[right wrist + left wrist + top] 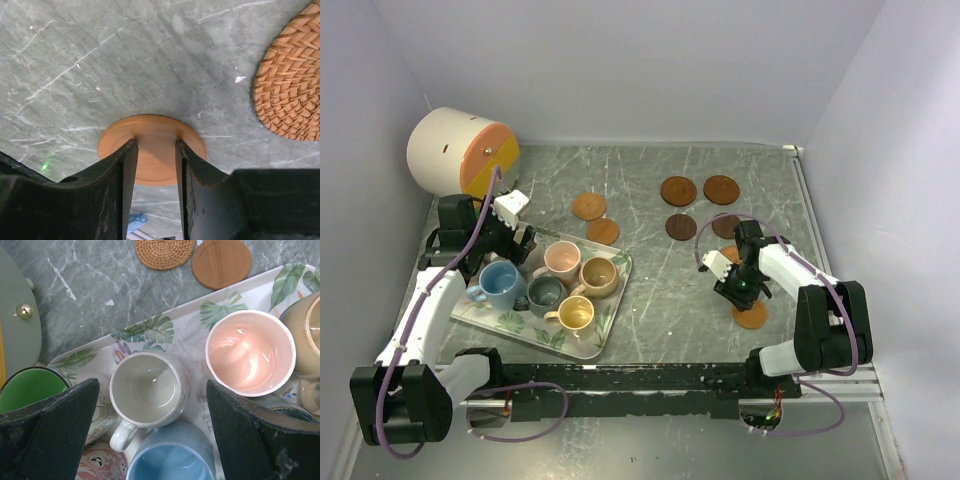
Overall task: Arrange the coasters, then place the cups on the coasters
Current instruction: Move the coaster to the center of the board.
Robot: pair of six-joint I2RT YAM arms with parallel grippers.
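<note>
My right gripper (743, 297) hangs over an orange wooden coaster (751, 315) at the right front. Its fingertips (131, 146) rest on the top of that coaster (152, 165), narrowly apart, with nothing pinched between them. A woven coaster (292, 85) lies just beyond. More coasters (678, 190) lie further back, and two (589, 206) near the middle. My left gripper (151, 387) stands wide open above the cups on the tray, over a cream cup (147, 387) and a light blue cup (172, 460). Pink (250, 352), green (27, 387) and tan (305, 332) cups stand around them.
The leaf-print tray (582, 345) sits at the left front with the cups packed close together. A big white-and-orange cylinder (460, 150) lies at the back left, close to my left arm. Walls close in the table on three sides.
</note>
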